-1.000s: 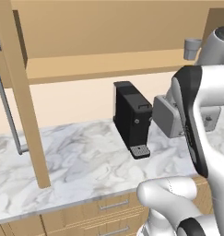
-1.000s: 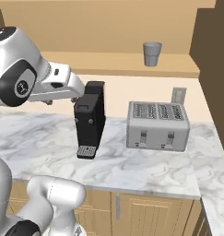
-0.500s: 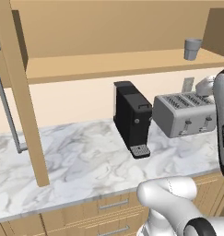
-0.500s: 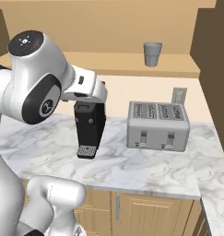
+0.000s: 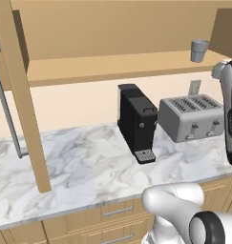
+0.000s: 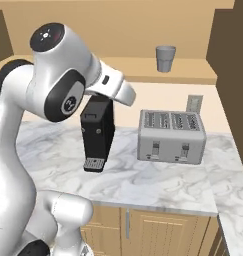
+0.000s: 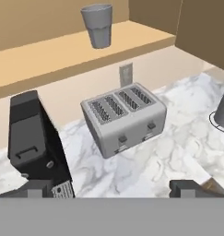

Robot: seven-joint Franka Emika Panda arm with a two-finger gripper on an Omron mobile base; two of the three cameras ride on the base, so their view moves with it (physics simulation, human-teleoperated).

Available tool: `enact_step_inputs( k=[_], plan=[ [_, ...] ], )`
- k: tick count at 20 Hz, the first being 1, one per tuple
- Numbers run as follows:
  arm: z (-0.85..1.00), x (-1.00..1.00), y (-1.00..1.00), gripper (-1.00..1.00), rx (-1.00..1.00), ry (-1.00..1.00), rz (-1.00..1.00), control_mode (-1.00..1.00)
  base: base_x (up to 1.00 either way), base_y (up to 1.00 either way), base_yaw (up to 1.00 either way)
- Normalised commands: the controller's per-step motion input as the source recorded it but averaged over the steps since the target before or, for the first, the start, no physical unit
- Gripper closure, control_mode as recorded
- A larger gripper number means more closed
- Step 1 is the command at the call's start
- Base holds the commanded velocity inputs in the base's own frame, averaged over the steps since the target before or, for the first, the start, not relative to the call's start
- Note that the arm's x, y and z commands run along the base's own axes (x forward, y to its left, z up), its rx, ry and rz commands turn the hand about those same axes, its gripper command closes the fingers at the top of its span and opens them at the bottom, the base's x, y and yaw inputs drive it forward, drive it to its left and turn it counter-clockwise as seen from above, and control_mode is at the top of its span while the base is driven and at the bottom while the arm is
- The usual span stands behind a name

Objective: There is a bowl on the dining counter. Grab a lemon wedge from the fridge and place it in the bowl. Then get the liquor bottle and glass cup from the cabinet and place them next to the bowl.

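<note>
glass cup (image 7: 97,25): 1 | toaster (image 7: 123,118): 1 | coffee machine (image 7: 36,143): 1 | gripper (image 7: 113,188): wide, empty

The glass cup (image 5: 199,50) (image 6: 165,58) (image 7: 97,25) is a small grey translucent tumbler, slightly tapered, standing upright on the open cabinet's (image 5: 112,66) tan wood shelf. In the hand view it sits near 12 o'clock.

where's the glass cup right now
The glass cup stands upright on the open cabinet shelf, towards its right end, above the toaster and to the right of the black coffee machine; in the hand view it sits at top centre.
</note>
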Motion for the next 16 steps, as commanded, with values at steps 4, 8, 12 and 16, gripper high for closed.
enact_step_inputs(
  k=[4, 8, 12, 16],
  plan=[
    [0.22, 0.43, -0.58, -1.00, 0.27, -0.05, -0.12, -1.00, 0.00, 0.00, 0.00],
    [0.06, 0.18, -0.44, -1.00, 0.30, -0.22, 0.00, -1.00, 0.00, 0.00, 0.00],
    [0.07, 0.44, -0.15, -1.00, 0.27, -0.21, 0.00, -1.00, 0.00, 0.00, 0.00],
    [0.09, 0.98, 0.00, -1.00, 0.15, -0.04, -0.03, -1.00, 0.00, 0.00, 0.00]
  ],
)
